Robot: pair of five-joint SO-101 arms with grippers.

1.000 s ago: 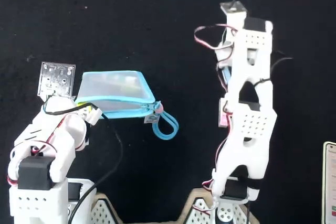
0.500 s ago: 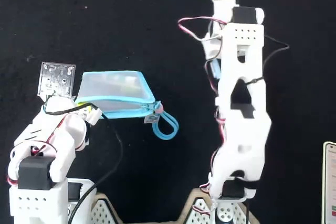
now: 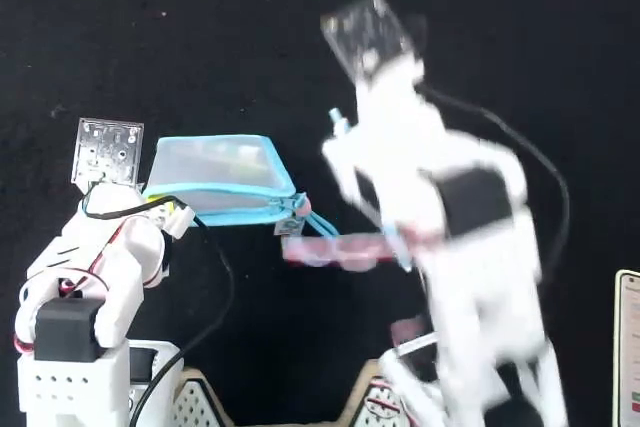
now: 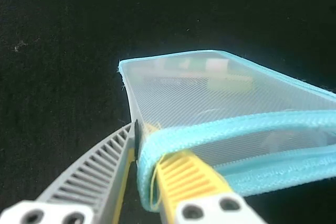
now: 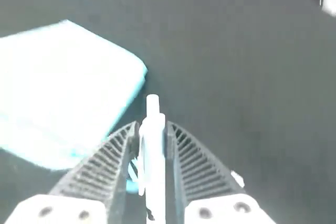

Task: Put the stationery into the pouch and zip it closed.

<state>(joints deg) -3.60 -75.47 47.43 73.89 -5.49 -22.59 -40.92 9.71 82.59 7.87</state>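
Blue-edged pouch at 9 o'clock on your worktop is pinched by your left end effector, while your right end effector clamps a white pen.

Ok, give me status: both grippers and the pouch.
Left gripper shut on pouch edge, mouth looks open. Right gripper shut on pen, close to pouch. No obstacle seen between them.
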